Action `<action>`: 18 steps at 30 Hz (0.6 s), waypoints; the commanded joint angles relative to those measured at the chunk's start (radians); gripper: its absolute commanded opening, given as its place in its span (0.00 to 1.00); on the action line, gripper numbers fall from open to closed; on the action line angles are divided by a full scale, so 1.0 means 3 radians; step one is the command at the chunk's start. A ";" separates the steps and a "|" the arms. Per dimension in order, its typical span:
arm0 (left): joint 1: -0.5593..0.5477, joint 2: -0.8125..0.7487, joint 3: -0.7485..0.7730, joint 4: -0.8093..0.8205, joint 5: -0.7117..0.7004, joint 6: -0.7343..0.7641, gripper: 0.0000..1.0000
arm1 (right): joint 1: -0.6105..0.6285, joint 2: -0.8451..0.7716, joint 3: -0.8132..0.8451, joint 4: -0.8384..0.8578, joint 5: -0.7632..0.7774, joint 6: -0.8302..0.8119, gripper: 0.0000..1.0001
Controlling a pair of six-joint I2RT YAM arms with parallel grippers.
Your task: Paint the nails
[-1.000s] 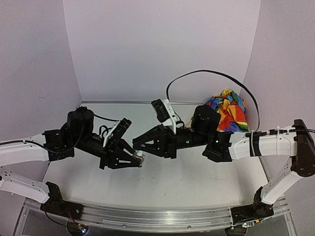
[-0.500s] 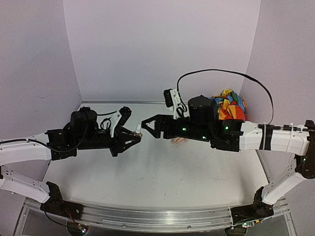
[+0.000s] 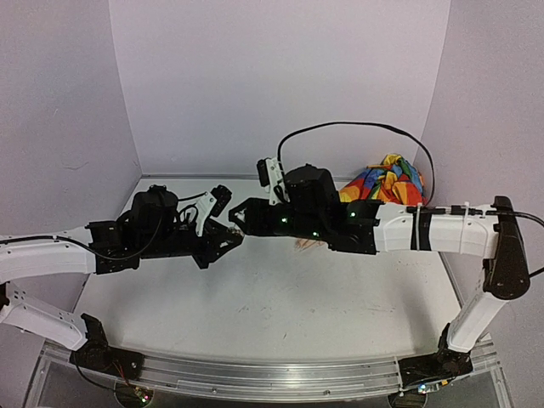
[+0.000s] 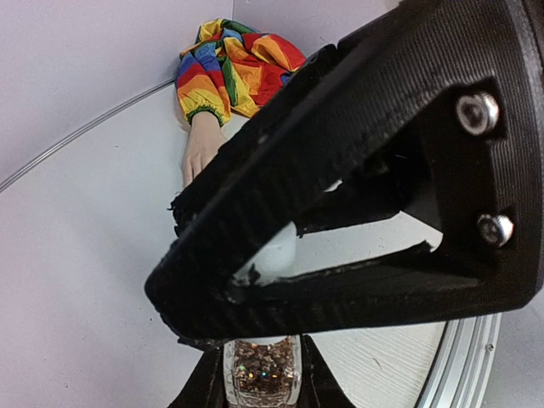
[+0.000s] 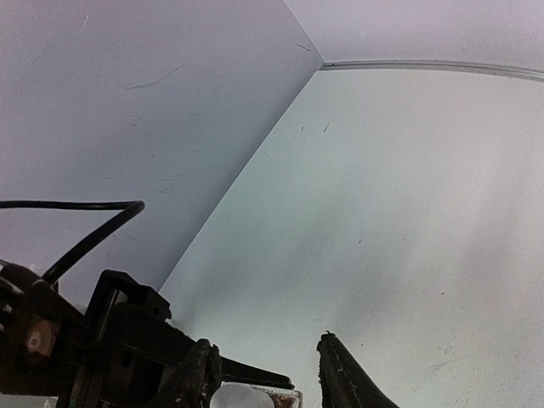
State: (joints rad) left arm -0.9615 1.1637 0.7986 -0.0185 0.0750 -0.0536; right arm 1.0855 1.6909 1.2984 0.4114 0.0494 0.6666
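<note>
While the nails (image 3: 301, 246) sit on the mannequin hand (image 4: 201, 146), flat on the table (image 3: 272, 314) toward the back right and partly under the right arm, we read this step as getting the bottle open, not painting. The fingertips are too small for us to tell whether any polish is on them. The rainbow sleeve (image 4: 229, 64) is bunched behind the hand near the back corner, so the hand is out of the arms' way for now.

Well to the left of it, the two arms meet nose to nose. The left gripper (image 4: 262, 378) is clamped on the polish bottle (image 4: 262, 365), fingers pressing both sides of the glass. It points the white cap (image 4: 276, 255) at the other arm, probably to brace the bottle for unscrewing. The right gripper (image 5: 268, 374) straddles that cap with its jaws partly apart. The right wrist view shows a clear gap on one side, so we judge it is not pinching yet. Next it needs to close squarely on the cap. A skewed bite could slip.
</note>
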 commanded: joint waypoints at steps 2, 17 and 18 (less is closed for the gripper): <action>-0.0016 -0.0061 0.0204 0.0082 -0.0014 -0.0051 0.00 | 0.0021 0.0041 0.0217 0.0116 -0.0012 -0.0027 0.31; -0.0006 -0.0201 0.0390 -0.0076 0.3474 0.0481 0.00 | 0.0004 -0.0446 -0.0729 0.1270 -0.3274 -0.1517 0.00; -0.0006 -0.0209 0.0402 -0.0075 0.3595 0.0483 0.00 | 0.0008 -0.0453 -0.0794 0.1400 -0.3425 -0.1416 0.00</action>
State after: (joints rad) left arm -0.9298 1.1343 0.8146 -0.1326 0.5396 -0.0025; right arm 1.0698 1.5970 1.1404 0.5537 -0.4118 0.3721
